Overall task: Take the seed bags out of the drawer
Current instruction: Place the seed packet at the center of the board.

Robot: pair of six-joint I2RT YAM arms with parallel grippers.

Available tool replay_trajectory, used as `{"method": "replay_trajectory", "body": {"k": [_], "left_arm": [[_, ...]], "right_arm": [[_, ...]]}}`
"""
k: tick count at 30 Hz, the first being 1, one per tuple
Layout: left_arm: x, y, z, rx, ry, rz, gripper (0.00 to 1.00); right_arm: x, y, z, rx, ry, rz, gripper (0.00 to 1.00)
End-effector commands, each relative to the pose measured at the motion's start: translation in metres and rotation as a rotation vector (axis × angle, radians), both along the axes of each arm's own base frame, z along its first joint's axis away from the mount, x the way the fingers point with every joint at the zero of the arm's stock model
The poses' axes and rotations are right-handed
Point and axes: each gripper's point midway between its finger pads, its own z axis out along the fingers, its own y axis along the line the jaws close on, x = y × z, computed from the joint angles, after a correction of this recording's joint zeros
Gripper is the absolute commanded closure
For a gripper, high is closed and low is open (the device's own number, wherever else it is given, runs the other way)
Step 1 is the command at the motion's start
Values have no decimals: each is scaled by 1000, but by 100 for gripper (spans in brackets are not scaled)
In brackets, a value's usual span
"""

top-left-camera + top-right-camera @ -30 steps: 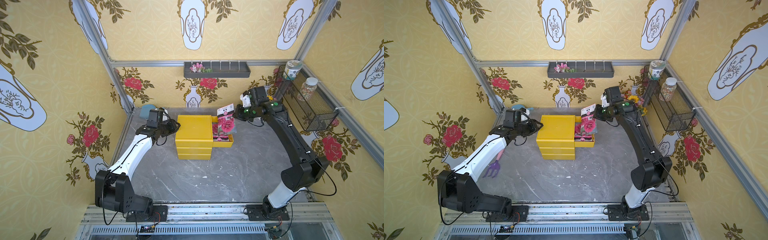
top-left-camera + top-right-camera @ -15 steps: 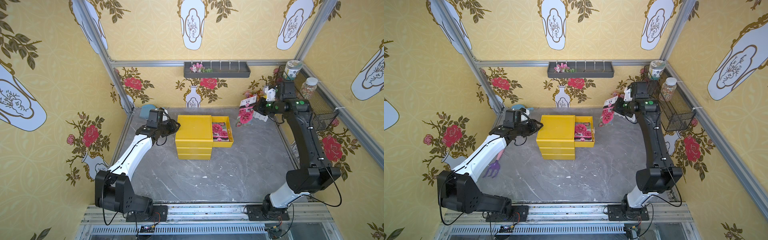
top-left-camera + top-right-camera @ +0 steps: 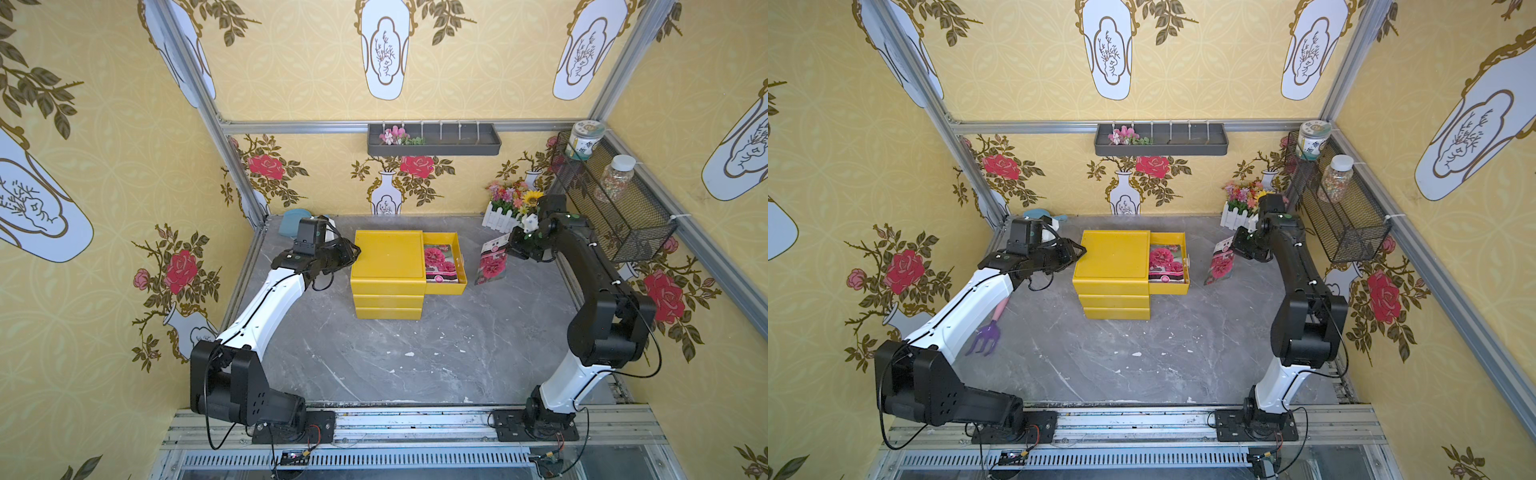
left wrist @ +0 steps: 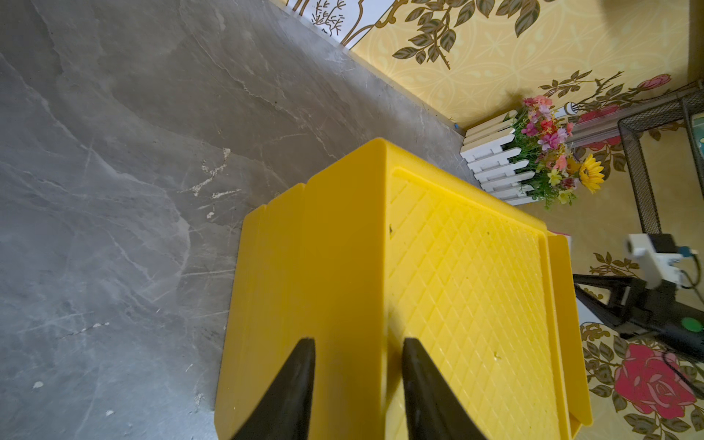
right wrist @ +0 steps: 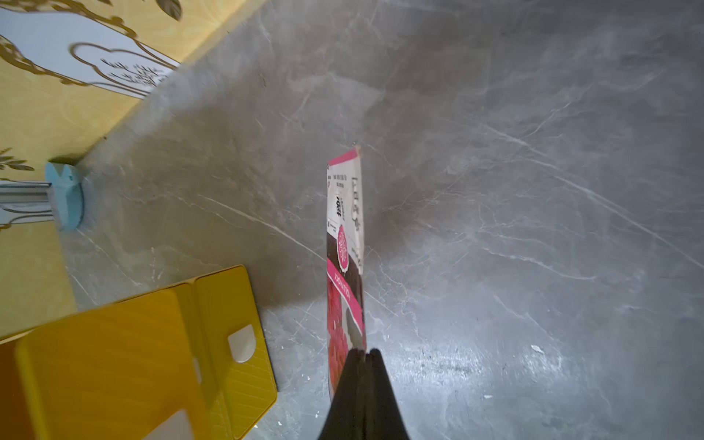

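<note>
Left pincer (image 4: 356, 343) and right pincer (image 5: 364, 354) were both held over the grey table (image 3: 415, 365). Toward the table's back a yellow cabinet (image 3: 388, 259) was placed. The left pincer's tips were set against its upper left edge, jaws partly apart, with nothing seen gripped between them. The top drawer (image 3: 445, 288) was pulled out to the right. One seed bag (image 3: 441, 262) was laid flat inside it, flower side up. A second seed bag (image 3: 493, 266) was pinched by one end in the right pincer, whose jaws were closed tight on it. This bag was hung just right of the drawer and apart from it.
</note>
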Motion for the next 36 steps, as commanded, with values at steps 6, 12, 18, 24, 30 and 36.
{"method": "replay_trajectory", "body": {"k": [6, 12, 18, 24, 30, 36], "left_arm": [[-20, 9, -33, 52, 140, 19, 58], [-21, 10, -35, 49, 147, 28, 58], [-22, 10, -37, 50, 152, 30, 58], [-22, 10, -37, 44, 158, 31, 58], [-25, 10, -37, 46, 162, 32, 58], [-26, 12, -34, 48, 152, 42, 57]], "right_arm": [[26, 29, -48, 39, 28, 136, 100], [27, 23, -73, -24, 96, 156, 100], [24, 1, -98, -143, 176, 145, 92], [31, -17, -112, -245, 223, 118, 84], [40, -28, -103, -297, 209, 78, 56], [43, -24, -64, -308, 126, 56, 43]]}}
